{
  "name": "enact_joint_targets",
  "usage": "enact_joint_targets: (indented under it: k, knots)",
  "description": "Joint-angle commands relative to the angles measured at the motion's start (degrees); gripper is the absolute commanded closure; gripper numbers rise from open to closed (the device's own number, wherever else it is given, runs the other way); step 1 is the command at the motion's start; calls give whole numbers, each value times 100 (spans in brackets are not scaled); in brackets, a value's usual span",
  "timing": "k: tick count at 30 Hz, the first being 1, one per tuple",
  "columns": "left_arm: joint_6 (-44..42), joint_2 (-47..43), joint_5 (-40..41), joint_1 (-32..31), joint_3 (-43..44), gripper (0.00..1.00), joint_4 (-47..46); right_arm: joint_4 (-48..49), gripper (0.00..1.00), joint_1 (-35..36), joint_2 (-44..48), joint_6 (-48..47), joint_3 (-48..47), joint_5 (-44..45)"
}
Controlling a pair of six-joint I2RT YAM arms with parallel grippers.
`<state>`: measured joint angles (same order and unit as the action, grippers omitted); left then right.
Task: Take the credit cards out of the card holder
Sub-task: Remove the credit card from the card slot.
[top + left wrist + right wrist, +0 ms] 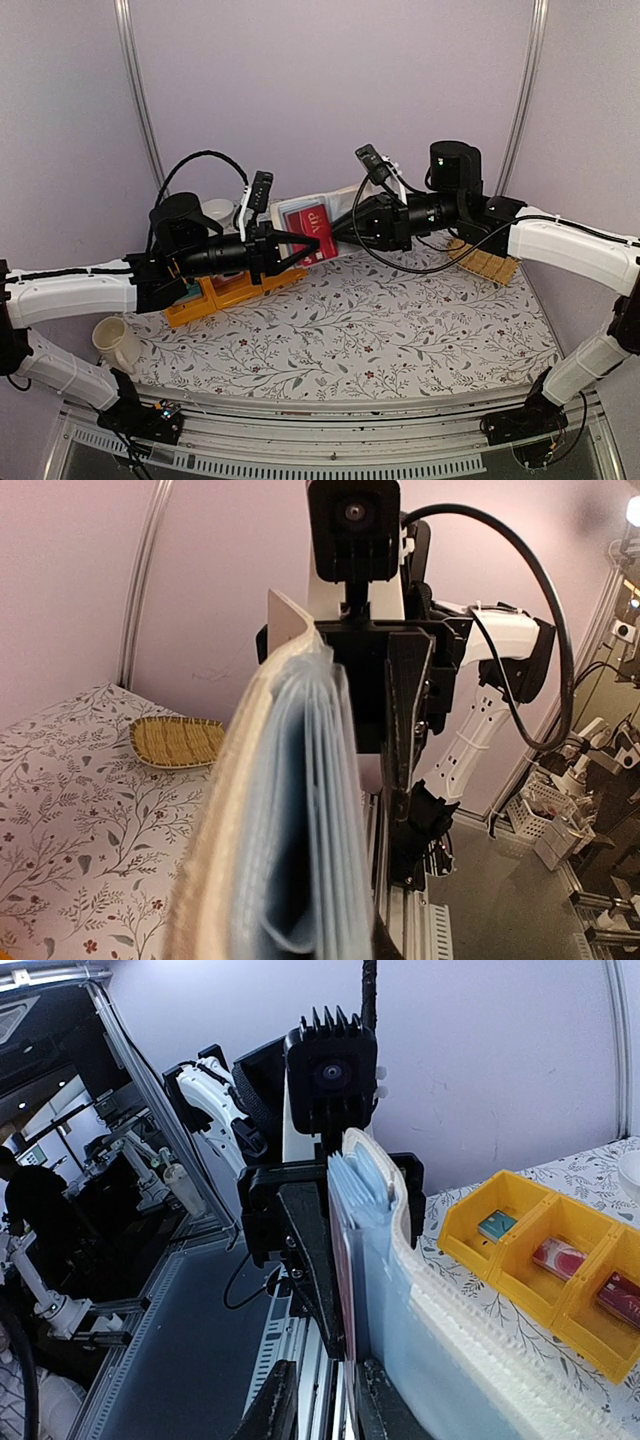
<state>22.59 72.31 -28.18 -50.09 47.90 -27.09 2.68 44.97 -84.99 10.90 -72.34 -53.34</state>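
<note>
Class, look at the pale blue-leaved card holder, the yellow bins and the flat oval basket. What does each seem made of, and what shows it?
Pale blue-leaved card holder: probably soft plastic sleeves; thin, slightly glossy leaves that curl.
Yellow bins: rigid moulded plastic, seemingly; smooth, evenly coloured walls.
Flat oval basket: woven straw or similar; ribbed weave shows.

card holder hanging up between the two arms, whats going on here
The card holder is up in the air above the table. The left gripper is clamped on one edge. The right gripper sits at the opposite edge, though whether it grips is unclear. A red card shows in a sleeve. The yellow bins on the table already contain a few cards.
</note>
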Motion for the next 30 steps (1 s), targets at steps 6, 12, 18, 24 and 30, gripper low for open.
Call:
enact_joint_targets:
  k: [6,12,18,24,30]
  knots:
    - [0,60,-567,-45,-39,100,-597,-69,85,43,-23,-118,-138,-98]
    - [327,333,-605,-82,17,100,-953,39,83,78,-347,107,-286,-64]
    - [1326,703,-249,-11,-299,100,-1661,57,90,-13,-563,326,-4,18]
    - [1848,1230,-618,11,-448,100,-2330,926,97,-212,-677,1156,749,-955]
    - [2123,2086,-829,131,-772,100,-3044,1254,89,-413,-665,1265,1563,-1198]
